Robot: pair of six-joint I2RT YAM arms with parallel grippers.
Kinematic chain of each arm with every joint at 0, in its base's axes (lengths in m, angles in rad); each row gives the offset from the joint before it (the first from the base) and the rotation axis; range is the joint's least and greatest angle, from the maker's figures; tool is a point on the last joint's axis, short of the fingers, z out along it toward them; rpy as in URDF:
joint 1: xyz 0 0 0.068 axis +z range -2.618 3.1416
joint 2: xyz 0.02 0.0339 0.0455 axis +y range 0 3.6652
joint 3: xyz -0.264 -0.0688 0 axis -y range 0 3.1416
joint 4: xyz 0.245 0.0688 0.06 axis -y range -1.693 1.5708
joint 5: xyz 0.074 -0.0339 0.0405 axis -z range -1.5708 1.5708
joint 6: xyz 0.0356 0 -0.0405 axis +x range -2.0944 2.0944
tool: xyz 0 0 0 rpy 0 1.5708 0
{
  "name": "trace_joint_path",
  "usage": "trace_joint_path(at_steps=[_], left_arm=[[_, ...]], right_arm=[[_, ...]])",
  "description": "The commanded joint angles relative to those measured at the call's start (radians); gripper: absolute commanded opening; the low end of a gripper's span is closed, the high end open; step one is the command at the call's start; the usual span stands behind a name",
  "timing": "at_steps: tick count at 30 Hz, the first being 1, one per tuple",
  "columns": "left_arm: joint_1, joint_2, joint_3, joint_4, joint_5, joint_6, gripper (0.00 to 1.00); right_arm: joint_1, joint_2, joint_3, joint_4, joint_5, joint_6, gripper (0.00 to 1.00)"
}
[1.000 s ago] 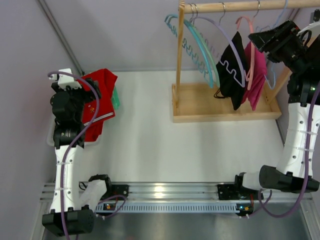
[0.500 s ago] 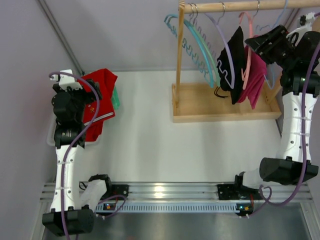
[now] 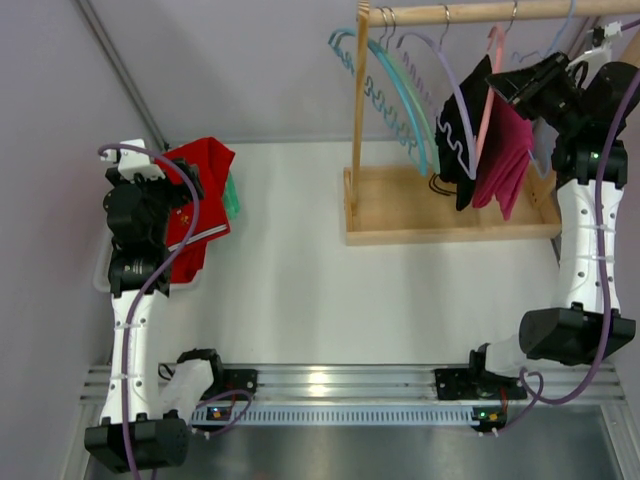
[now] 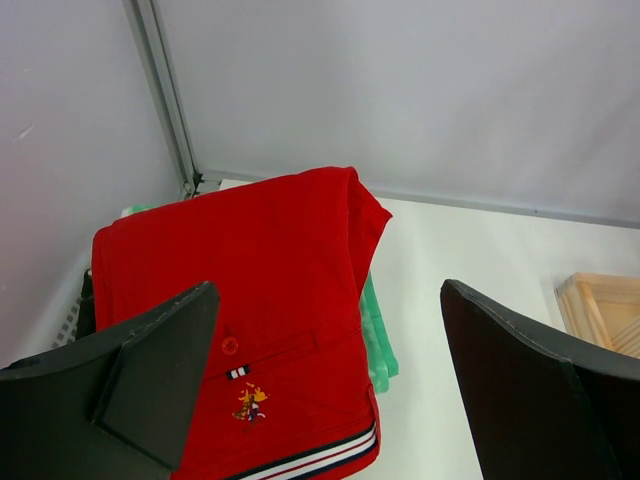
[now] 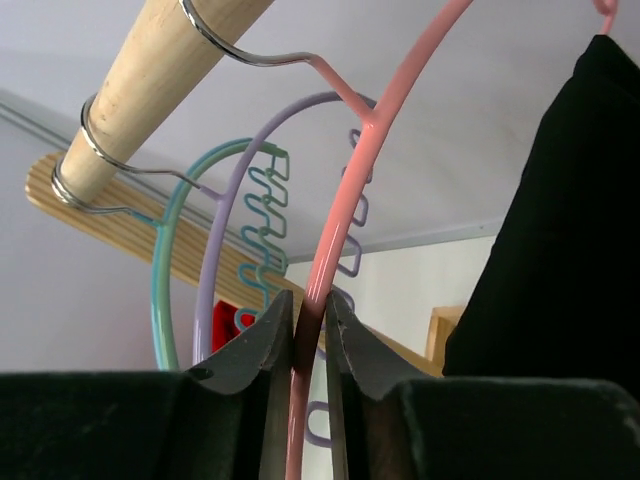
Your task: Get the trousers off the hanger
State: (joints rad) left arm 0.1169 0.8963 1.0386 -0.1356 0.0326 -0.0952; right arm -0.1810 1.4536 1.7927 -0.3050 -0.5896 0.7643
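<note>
Pink plastic hanger (image 3: pixel 487 90) hangs by its wire hook from the round wooden rail (image 3: pixel 470 13) at the far right of the white table (image 3: pixel 300 290), and it carries the magenta trousers (image 3: pixel 502 160). We note the trousers draped over it, their lower end above the rack's wooden base (image 3: pixel 400 215).

The right gripper (image 5: pixel 305 320) is raised to the rail. In the right wrist view its two fingers are pressed on either side of the pink hanger's shoulder, clamped on it.

Just left of the trousers and touching them hangs a black garment (image 3: pixel 462 130). It is on the pink hanger.

The left gripper (image 4: pixel 328 290) is at the far left, fingers spread wide with nothing between them. It hovers over a folded red polo shirt (image 4: pixel 260 260). The shirt lies on a pale green cloth (image 4: pixel 378 340).
</note>
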Motion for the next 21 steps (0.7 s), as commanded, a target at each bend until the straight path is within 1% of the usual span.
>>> trace_joint_path(at_steps=[1,2,3,4,5,8,9,14,16,17,21], left_arm=[[0.004,-0.026,-0.003,0.037,0.000,0.002,0.99],[0.004,-0.025,-0.003,0.037,0.000,0.005,0.99],[0.004,-0.026,-0.003,0.037,-0.002,0.003,0.99],[0.004,-0.027,-0.005,0.037,-0.002,0.003,0.99],[0.004,-0.027,-0.003,0.039,-0.003,0.003,0.99],[0.004,-0.027,-0.003,0.039,-0.002,0.002,0.99],[0.004,-0.027,0.000,0.037,-0.002,0.003,0.99],[0.004,-0.023,0.001,0.039,-0.002,0.008,0.99],[0.004,-0.023,0.005,0.037,-0.002,0.006,0.99],[0.004,-0.022,0.005,0.037,0.003,0.009,0.99],[0.004,-0.017,0.017,0.039,-0.010,0.028,0.99]], right_arm=[[-0.003,-0.001,0.007,0.147,-0.033,0.069,0.14],[-0.005,0.002,0.013,0.152,-0.033,0.081,0.08],[-0.011,0.004,0.016,0.159,-0.035,0.105,0.04],[-0.015,0.005,0.019,0.188,-0.047,0.122,0.01],[-0.020,0.007,0.020,0.207,-0.053,0.141,0.00],[-0.043,0.017,0.020,0.277,-0.087,0.231,0.00],[-0.054,0.022,0.019,0.327,-0.095,0.277,0.00],[-0.071,0.025,0.025,0.444,-0.142,0.386,0.00],[-0.074,0.028,0.036,0.501,-0.165,0.473,0.00],[-0.075,0.028,0.049,0.498,-0.171,0.493,0.00],[-0.078,-0.005,0.059,0.572,-0.188,0.544,0.00]])
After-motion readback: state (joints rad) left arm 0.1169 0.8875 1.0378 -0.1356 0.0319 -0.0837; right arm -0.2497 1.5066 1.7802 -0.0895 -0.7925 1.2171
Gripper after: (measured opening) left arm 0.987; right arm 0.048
